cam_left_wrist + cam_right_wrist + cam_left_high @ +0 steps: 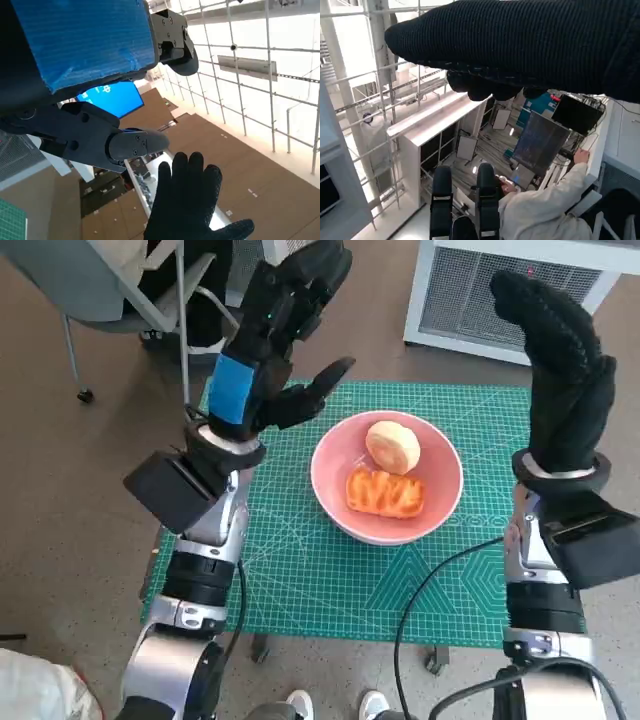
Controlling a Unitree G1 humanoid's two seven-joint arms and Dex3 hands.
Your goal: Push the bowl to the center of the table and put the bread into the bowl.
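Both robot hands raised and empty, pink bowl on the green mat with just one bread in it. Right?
Not quite: the head view shows two breads in the bowl, a round bun and an orange pastry. Left hand and right hand are raised and empty; the mat is green.

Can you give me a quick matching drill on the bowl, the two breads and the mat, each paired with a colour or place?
Things:
1. bowl
2. round bun
3. orange pastry
4. cutting mat

Descriptions:
A. green with grid lines
B. pale, in the bowl's far half
C. pink, resting on the mat
D. in the bowl's near half

Pairs: 1-C, 2-B, 3-D, 4-A
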